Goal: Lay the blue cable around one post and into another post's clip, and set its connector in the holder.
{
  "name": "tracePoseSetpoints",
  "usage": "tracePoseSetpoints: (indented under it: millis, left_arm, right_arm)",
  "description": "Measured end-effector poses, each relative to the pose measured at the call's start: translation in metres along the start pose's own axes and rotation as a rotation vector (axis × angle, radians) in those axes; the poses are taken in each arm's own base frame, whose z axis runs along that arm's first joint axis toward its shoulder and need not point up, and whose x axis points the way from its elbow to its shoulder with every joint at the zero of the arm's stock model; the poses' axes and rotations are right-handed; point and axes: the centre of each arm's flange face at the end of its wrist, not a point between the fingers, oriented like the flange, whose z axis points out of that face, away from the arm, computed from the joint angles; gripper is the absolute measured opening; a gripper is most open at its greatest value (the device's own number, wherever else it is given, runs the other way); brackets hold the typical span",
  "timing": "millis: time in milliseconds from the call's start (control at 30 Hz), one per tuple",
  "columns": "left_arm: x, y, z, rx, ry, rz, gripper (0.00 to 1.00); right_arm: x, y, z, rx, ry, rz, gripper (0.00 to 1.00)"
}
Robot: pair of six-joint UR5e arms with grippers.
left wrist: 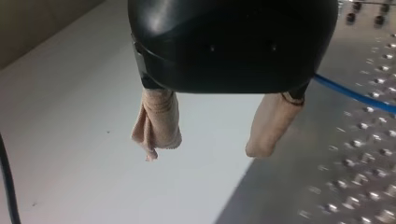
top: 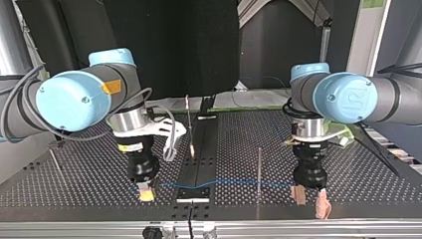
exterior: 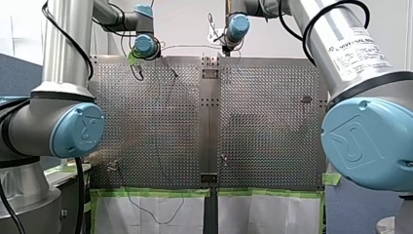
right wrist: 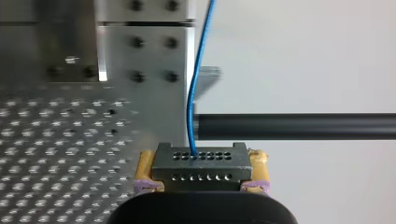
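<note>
- The right tool (top: 145, 193) pinches the small dark connector (right wrist: 201, 163) between its yellow pads (right wrist: 145, 165). It is at the counter's (top: 348, 164) edge farthest from the arm bases, beside the middle strip (top: 204, 154).
- The blue cable (right wrist: 188, 114) runs from the connector along that edge, past a thin post (top: 259, 174). I cannot tell which side of the post it passes.
- The left tool (left wrist: 209, 145) hangs with its beige pads (left wrist: 156, 121) spread wide and nothing between them. The cable is just beside one pad.
- Likely trouble: with only one end held, the loose cable may slip off the post or miss the clip. A tug could also twist the connector in the pads.
- I cannot pick out a holder with certainty, and nothing sits in one.
</note>
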Motion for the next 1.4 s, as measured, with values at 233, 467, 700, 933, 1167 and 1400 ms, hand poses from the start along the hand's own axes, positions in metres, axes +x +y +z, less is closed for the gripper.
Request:
tracePoseSetpoints:
  millis: [233,467,700,933,1167,1400]
  left_arm:
    - [0.027,0.018,-0.007,-0.025,0.029,0.011,1.0]
    - [0.074,0.041,-0.013,-0.052,0.109,0.055,1.0]
    - [0.093,0.049,-0.01,-0.053,0.131,0.073,1.0]
    - [0.11,0.057,-0.003,-0.049,0.148,0.076,1.0]
    - [0.116,0.061,-0.001,-0.053,0.152,0.082,1.0]
    - [0.115,0.062,0.0,-0.053,0.147,0.08,1.0]
  right_arm:
    - [0.028,0.001,-0.001,-0.006,0.059,-0.003,0.0]
    - [0.039,0.005,0.004,-0.023,0.118,-0.002,0.0]
    - [0.017,0.009,0.012,-0.044,0.117,-0.004,0.0]
    - [-0.007,0.009,0.015,-0.05,0.089,-0.01,0.0]
    - [-0.027,0.014,0.02,-0.066,0.078,-0.007,0.0]
    - [-0.05,0.03,0.026,-0.114,0.079,0.029,0.0]
